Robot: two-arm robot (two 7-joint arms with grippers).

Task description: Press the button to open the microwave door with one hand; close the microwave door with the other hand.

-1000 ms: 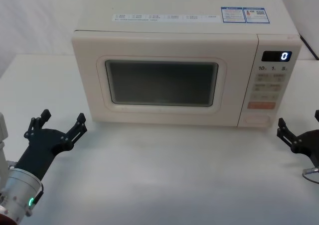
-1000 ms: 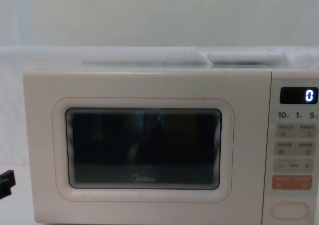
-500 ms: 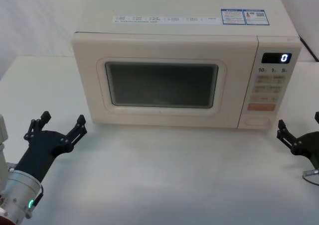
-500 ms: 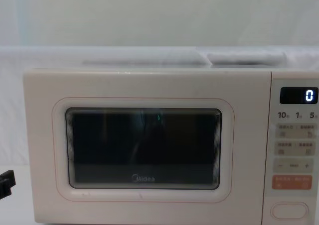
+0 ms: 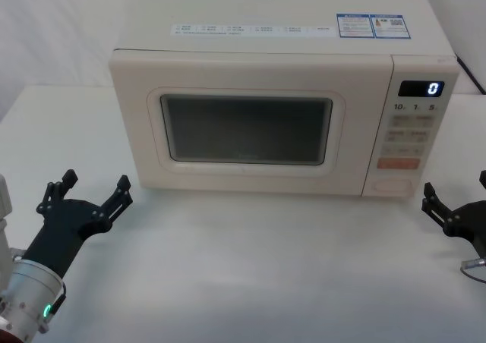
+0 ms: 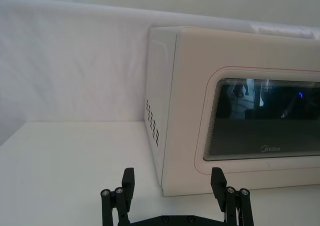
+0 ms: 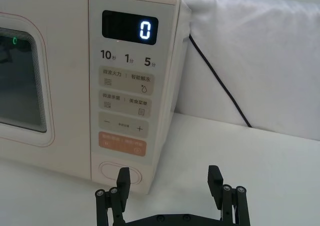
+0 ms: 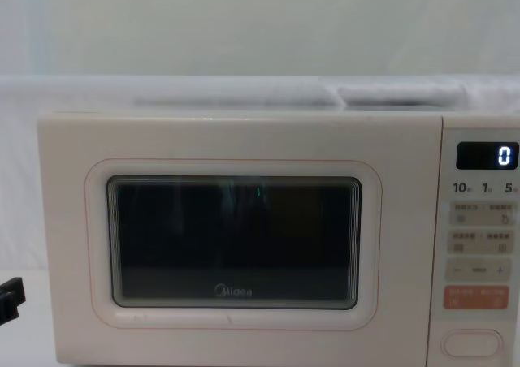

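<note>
Hovering low over the counter (image 5: 243, 267), the left tool (image 5: 93, 188) has its ridged fingers spread wide, pinching nothing, and sits off the door-side front corner of the microwave (image 5: 281, 62). Just ahead of it and slightly toward the other arm, the microwave door (image 5: 247, 123) lies flush and shut, dark mesh window and grey logo facing the tool. Over on the far side, the right tool (image 7: 170, 183) is spread just as wide, empty too, poised above the counter in front of the control panel (image 7: 127, 91). Right ahead of its fingers, near but apart, sits the button (image 7: 120, 170), the plain cream oval low on that panel, under the orange key (image 7: 121, 143). The display (image 7: 130, 28) above reads 0.
</note>
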